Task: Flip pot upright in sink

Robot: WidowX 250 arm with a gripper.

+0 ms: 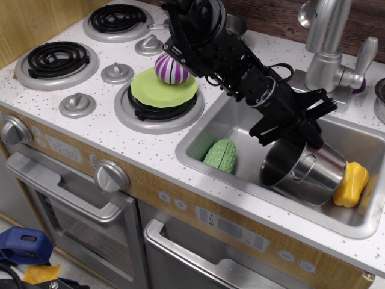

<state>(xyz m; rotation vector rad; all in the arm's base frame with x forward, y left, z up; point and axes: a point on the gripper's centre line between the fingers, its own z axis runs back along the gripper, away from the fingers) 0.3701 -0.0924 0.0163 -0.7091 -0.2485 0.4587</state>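
Inside the sink (pixel 198 133), the hand (pixel 299 133) pinches the rim of the tilted pot (pixel 304 173), mouth facing the green vegetable (pixel 220 156).

Steel pot tilted on its side in the sink

The pot (pixel 304 173), shiny stainless steel and fairly deep, lies tipped in the right half of the sink (pixel 264 205), its open mouth facing left and toward the front. A small wire loop handle shows on its upper side. The sink is a silver rectangular basin with rounded corners, set into the white speckled counter.
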